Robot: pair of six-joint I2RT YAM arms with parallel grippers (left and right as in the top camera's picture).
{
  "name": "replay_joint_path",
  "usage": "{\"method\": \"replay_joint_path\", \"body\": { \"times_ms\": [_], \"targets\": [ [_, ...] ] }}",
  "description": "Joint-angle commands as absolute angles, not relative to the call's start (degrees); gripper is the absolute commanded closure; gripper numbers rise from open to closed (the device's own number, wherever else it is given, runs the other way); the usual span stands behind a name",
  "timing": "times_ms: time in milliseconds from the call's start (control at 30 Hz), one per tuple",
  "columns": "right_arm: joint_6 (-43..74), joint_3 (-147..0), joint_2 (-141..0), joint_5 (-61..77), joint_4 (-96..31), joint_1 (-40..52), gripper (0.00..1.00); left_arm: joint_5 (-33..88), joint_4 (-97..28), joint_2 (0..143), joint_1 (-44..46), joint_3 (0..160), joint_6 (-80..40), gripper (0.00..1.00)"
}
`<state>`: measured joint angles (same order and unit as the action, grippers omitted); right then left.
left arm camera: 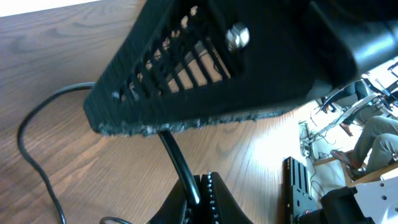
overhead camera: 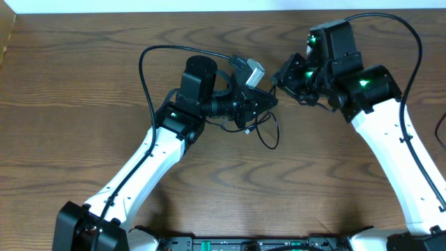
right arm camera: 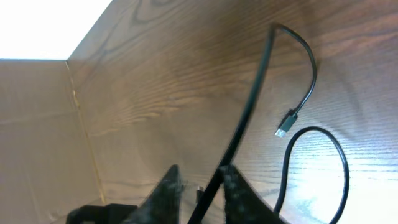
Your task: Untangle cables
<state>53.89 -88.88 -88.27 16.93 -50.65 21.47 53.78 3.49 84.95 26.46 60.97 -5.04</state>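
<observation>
Left pincer [left arm camera: 200,186] clamps black cable [left arm camera: 177,158], tips partly cut off; right pincer [right arm camera: 199,173] narrow, loosely astride black cable.

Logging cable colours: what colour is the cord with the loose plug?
Black cord, best in the right wrist view.

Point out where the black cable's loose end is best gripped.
Grip the black cable just behind its plug, coming from above: that end hangs free in the air, and the wider plug should stop slipping.
</observation>
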Motion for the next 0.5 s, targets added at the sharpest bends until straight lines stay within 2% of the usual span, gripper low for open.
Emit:
{"method": "replay_joint_path", "body": {
  "times_ms": [0,467],
  "targets": [
    [54.22,-88.75,-89.54,16.62,-50.52,22.11,0.99,55.05,4.43,83.13,26.59,60.86,-6.17,0.93],
    [47.81,-88.75,-90.32,16.6,-49.93,19.81,0.99,55.02,4.6,83.13,26.59,60.86,-6.15,0.92]
  ]
}}
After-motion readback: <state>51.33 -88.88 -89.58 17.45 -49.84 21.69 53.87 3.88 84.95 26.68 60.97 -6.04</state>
